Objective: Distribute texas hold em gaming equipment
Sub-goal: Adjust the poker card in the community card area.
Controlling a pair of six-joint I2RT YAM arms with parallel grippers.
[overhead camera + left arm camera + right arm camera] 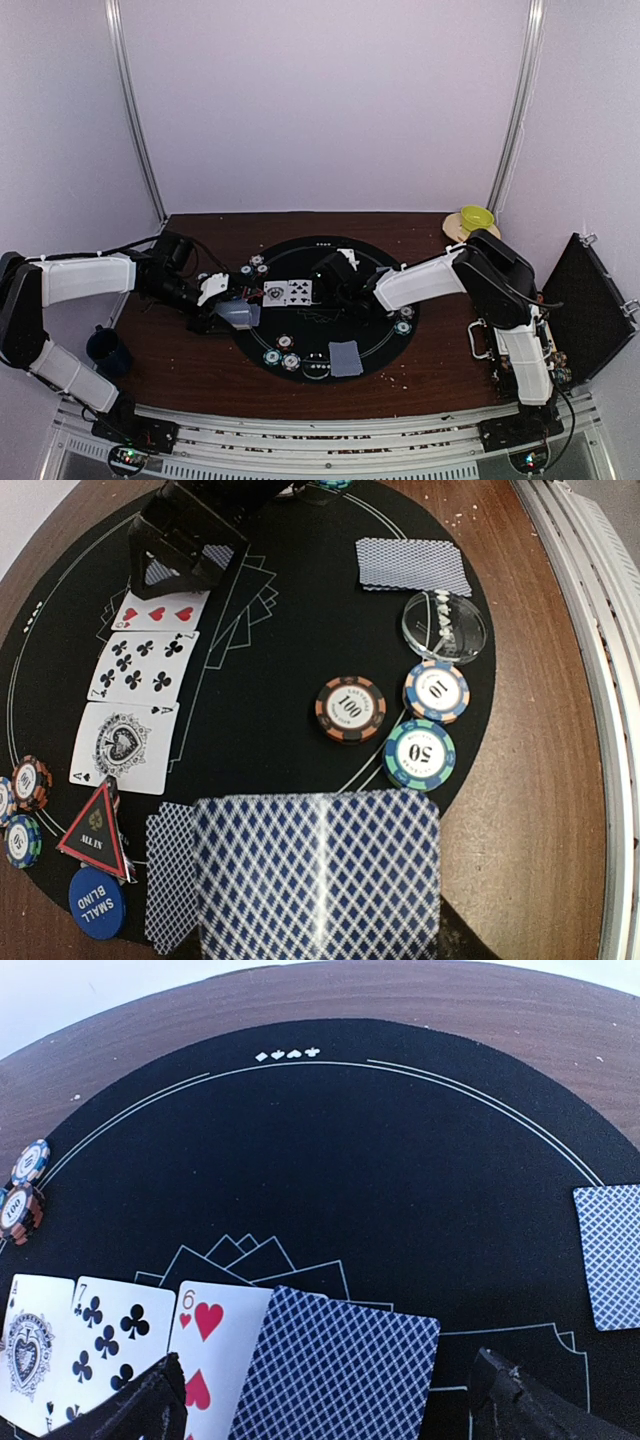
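Note:
My left gripper [232, 308] is shut on a deck of blue-backed cards [320, 875], held low over the black mat [310, 340]; the deck hides its fingers in the left wrist view. Three face-up cards lie in a row: ace of spades [122, 745], seven of clubs [142, 667], six of hearts [210, 1345]. My right gripper [330, 1410] hangs over that row [290, 292] with its jaws wide apart. A face-down card [335, 1370] lies tilted between them, overlapping the six. Neither finger touches it.
Chips marked 100 [350, 708], 10 [437, 691] and 50 [419, 755] sit by a clear disc [445, 625] and face-down cards [413, 565]. A red triangle [95, 830] and blue disc [97, 902] lie near more chips [25, 780]. A bowl [476, 217] and mug [105, 348] stand off the mat.

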